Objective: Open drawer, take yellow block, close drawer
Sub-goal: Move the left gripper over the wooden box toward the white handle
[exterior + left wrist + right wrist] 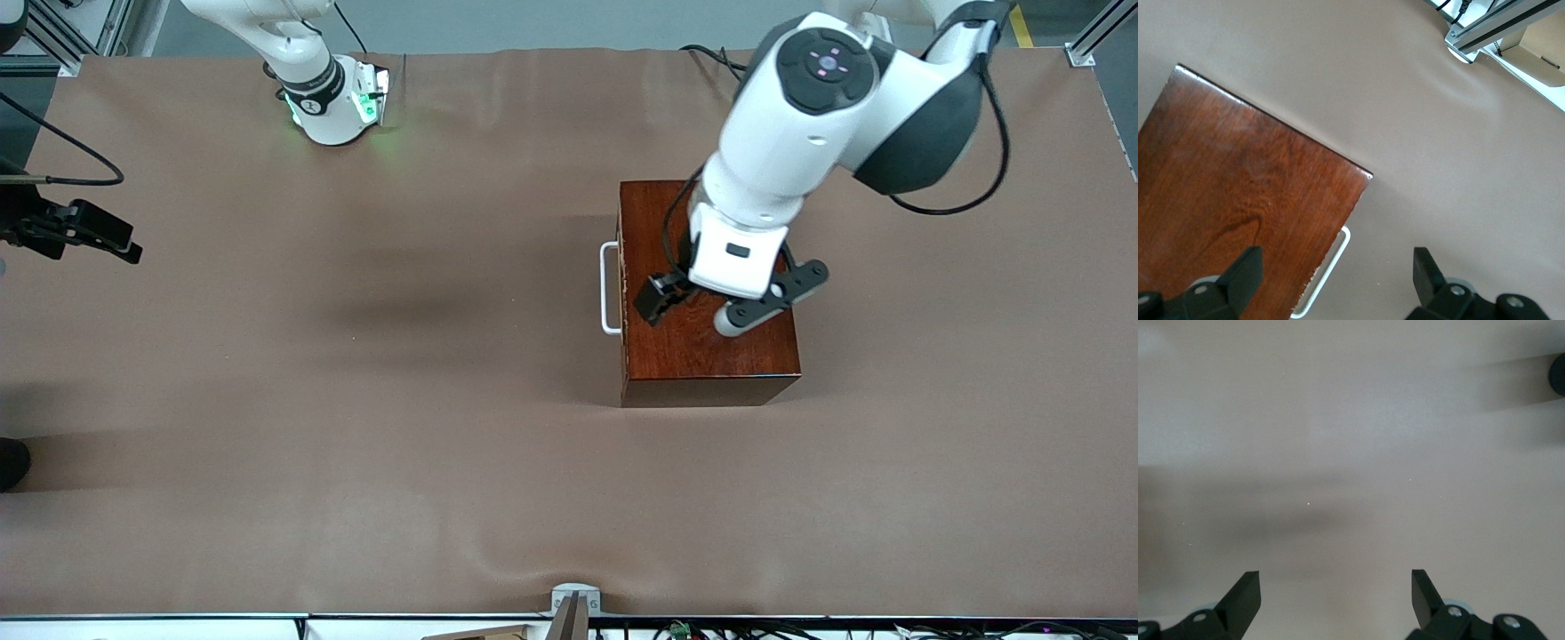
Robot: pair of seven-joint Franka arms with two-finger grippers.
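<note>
Drawer (622,289) shut in the wooden box (702,347) mid-table; yellow block unseen, I judge inside. White bar handle (609,289) looks rigid, slick, narrow: I'd pinch its middle and pull straight. Left gripper (1335,280) hovers over the box's handle edge, jaws wide, empty. Right gripper (1335,600) waits over bare table, spread apart.

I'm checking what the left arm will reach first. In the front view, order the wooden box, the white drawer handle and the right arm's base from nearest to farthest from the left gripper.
The left gripper, open, is over the box.
1. Wooden box: directly under it.
2. White drawer handle: on the box's face toward the right arm's end.
3. Right arm's base: at the table's edge, farthest.
</note>
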